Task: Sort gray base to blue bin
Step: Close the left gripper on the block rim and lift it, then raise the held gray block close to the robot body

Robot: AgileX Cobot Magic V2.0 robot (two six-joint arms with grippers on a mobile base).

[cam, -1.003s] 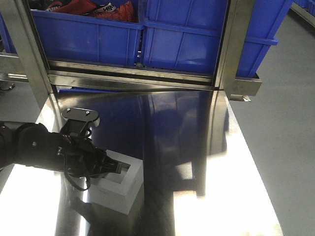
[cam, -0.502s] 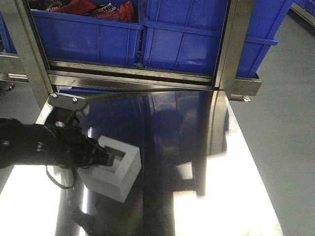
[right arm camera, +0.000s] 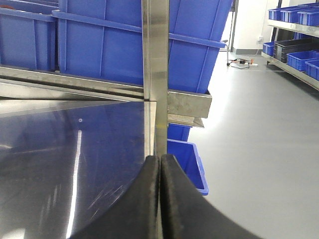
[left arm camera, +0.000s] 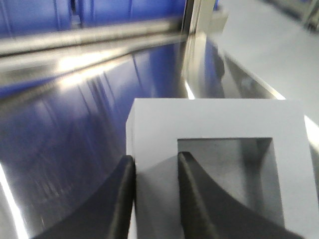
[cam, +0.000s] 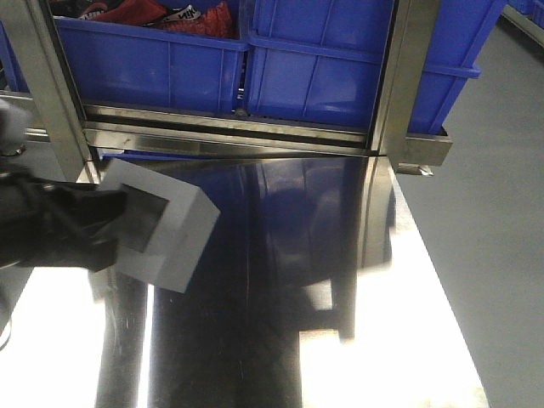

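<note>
The gray base (cam: 176, 231) is a light-gray block with a square recess, held in the air over the steel table's left side. In the left wrist view the gray base (left arm camera: 219, 119) fills the lower right. My left gripper (left arm camera: 155, 158) is shut on one wall of it, with one finger outside and one inside the recess. In the front view the left gripper (cam: 119, 223) and its dark arm are blurred. A big blue bin (cam: 340, 81) stands on the rack behind the table. My right gripper (right arm camera: 160, 158) is shut on nothing, near the table's right edge.
A second blue tote (cam: 153, 64) holding red things sits to the left on the rack. Steel uprights (cam: 399, 76) and a rail (cam: 229, 127) front the rack. A small blue bin (right arm camera: 187, 159) stands on the floor right of the table (cam: 280, 323).
My left gripper has lifted the gray base off the table and carried it up, left and back toward the rack. The block now looks larger in the front view.
</note>
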